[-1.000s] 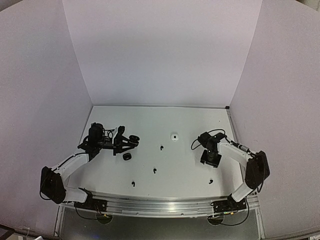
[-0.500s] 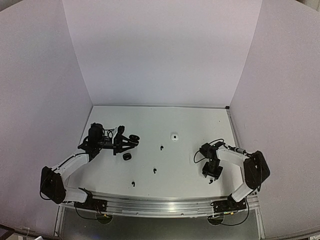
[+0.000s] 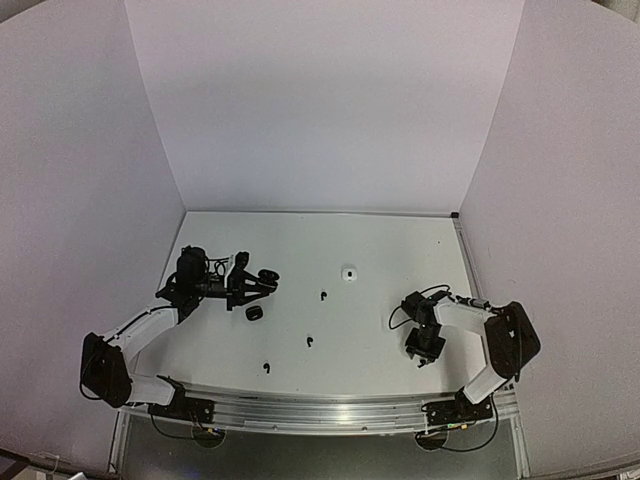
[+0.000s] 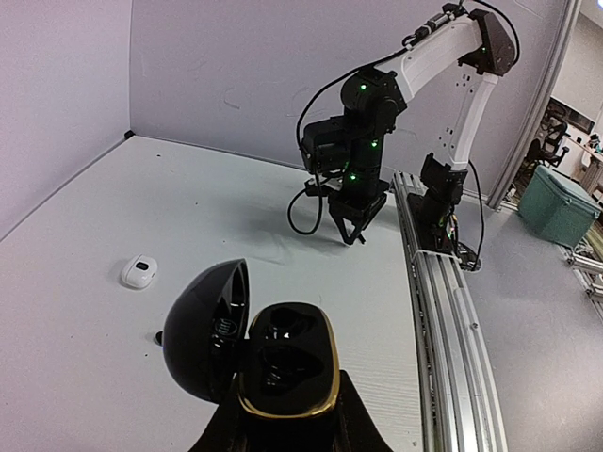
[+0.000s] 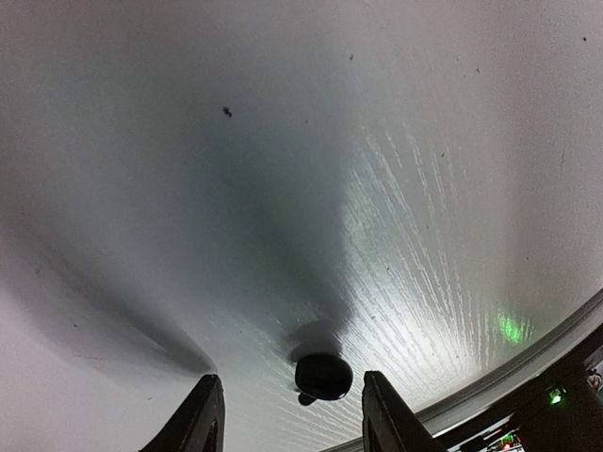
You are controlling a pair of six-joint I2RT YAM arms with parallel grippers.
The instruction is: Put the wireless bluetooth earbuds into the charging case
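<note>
As the top view shows, the left gripper is closed around an open black charging case and holds it over the left part of the white table. A second black case lies just beside it, and a small white case sits near the middle. Three earbuds lie well apart on the table: a black earbud near the white case, a second earbud nearer to the arms, and a third earbud close to the front edge. The right gripper points down at the table on the right side.

In the left wrist view, the charging case stands between the fingers, with its lid swung open to the left and two empty sockets inside a gold rim. The white case lies further back.

In the right wrist view, the right gripper is open, low over the table. One tiny black earbud lies between its fingers, nearer to the right one, and neither finger touches it.
</note>
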